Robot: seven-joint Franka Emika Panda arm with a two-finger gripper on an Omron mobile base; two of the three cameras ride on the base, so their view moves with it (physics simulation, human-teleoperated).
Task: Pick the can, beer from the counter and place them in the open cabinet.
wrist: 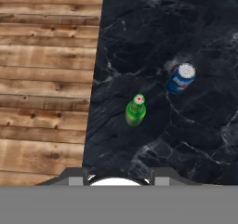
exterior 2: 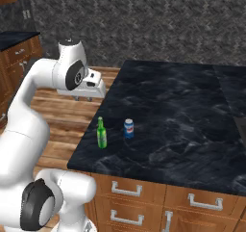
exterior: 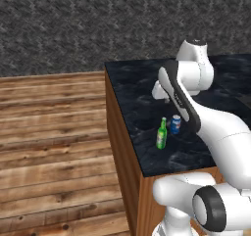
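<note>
The green beer (exterior: 162, 134) (exterior 2: 101, 134) stands upright near the left edge of the black counter (exterior: 132, 93) (exterior 2: 182, 110). The blue can (exterior: 175, 124) (exterior 2: 129, 128) stands upright just to its right, apart from it. My gripper (exterior: 158, 96) (exterior 2: 84, 97) hangs high over the counter's left edge, behind both and well above them. The hand view looks down on the beer (wrist: 135, 111) and the can (wrist: 180, 78); the gripper (wrist: 118, 179) is open there, tips wide apart with nothing between them. The open cabinet is out of view.
Wooden floor (exterior: 49, 132) lies left of the counter. Drawers with grey handles (exterior 2: 127, 188) run under its front edge. A second counter with drawers (exterior 2: 14, 43) stands at the far left. A dark stone wall (exterior: 98, 19) closes the back.
</note>
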